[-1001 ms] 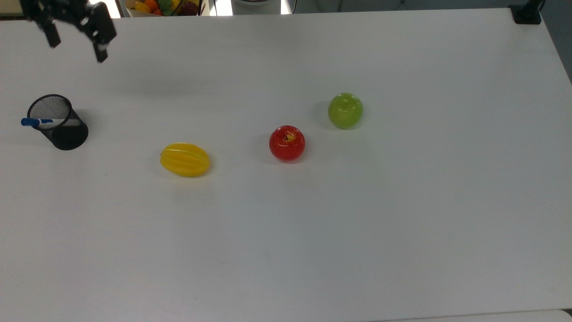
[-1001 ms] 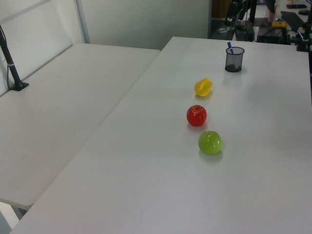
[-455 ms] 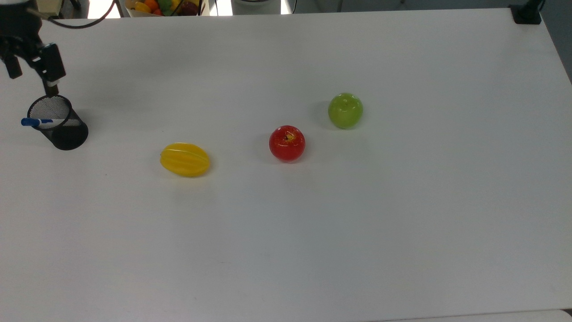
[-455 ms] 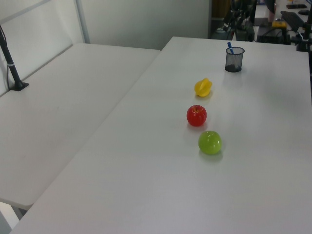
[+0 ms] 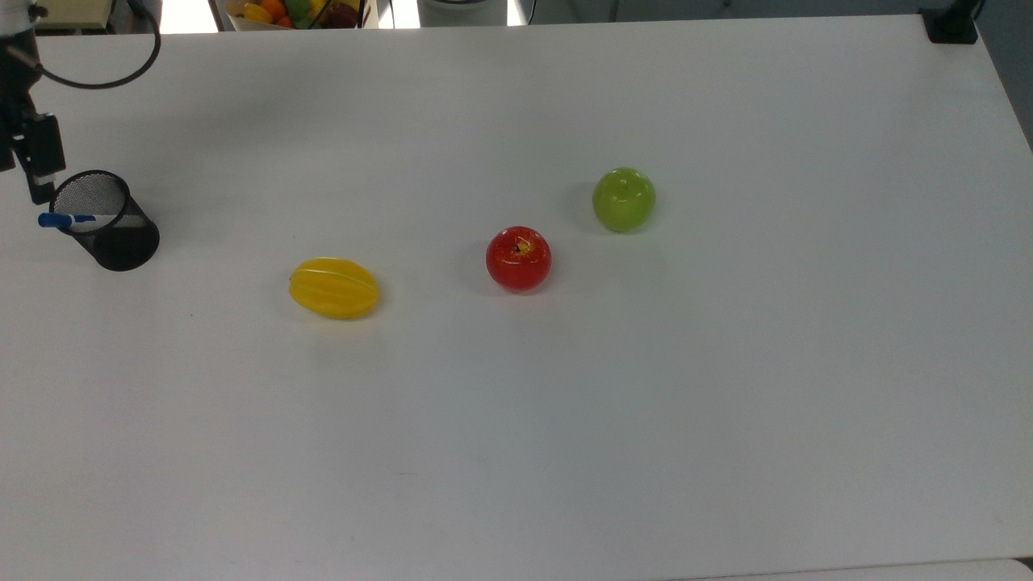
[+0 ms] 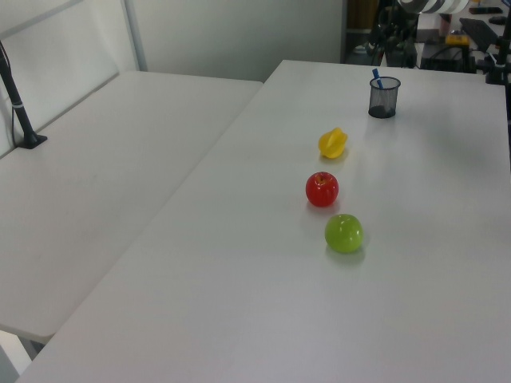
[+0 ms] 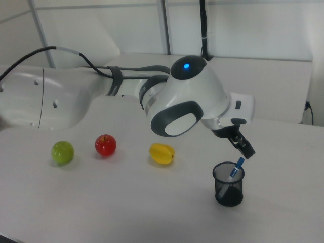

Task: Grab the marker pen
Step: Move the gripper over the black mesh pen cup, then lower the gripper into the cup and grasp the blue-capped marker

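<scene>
Item: pincer (image 5: 24, 173) — you are watching it closing in on the cup (image 5: 109, 222). A second ago it was hanging high near the top view's upper left, well apart from the cup; half a second ago it was nearer; now it is sitting at the top view's left edge, one finger (image 5: 44, 161) just beside the mesh rim. In the right view the pincer (image 7: 243, 146) is hovering just above the pen's blue cap, holding nothing; it is standing open.

Item: pen (image 5: 69, 219) — it is leaning inside the cup, blue cap poking out over the rim toward the top view's left; in the right view the pen (image 7: 236, 167) is tilting toward the upper right. It is not shifting.

Item: starfruit (image 5: 334, 288), red apple (image 5: 518, 258), green apple (image 5: 624, 199) — all sitting on the surface (image 5: 565, 420), well apart from the cup, unmoved.

Meaning for you: the approach is looking nearly finished; the grasp is not yet made. The remaining work is likely lining up over the cap, descending, closing and lifting without tipping the cup
</scene>
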Tool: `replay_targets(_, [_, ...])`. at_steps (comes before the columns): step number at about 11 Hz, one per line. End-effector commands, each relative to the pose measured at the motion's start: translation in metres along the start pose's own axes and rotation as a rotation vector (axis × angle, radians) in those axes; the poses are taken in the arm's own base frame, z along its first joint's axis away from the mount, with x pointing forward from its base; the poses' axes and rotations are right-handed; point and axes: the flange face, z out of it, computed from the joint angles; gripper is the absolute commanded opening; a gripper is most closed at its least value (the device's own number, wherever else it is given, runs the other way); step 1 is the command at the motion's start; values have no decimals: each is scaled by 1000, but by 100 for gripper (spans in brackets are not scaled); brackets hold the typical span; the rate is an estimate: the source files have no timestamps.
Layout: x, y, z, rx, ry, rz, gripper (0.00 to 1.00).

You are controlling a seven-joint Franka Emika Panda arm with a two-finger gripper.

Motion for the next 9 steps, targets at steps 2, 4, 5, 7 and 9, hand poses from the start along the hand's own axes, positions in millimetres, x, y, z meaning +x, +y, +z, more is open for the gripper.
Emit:
replay_targets(2, [-2,18,22,-15,20,1,76])
replay_targets(4, [-3,19,23,-17,16,-4,73])
replay_targets(5, [-4,19,24,-17,15,-4,73])
replay_targets(7, [-8,12,34,-17,0,-32,72])
replay_targets(9, [-11,3,40,-16,-8,-52,72])
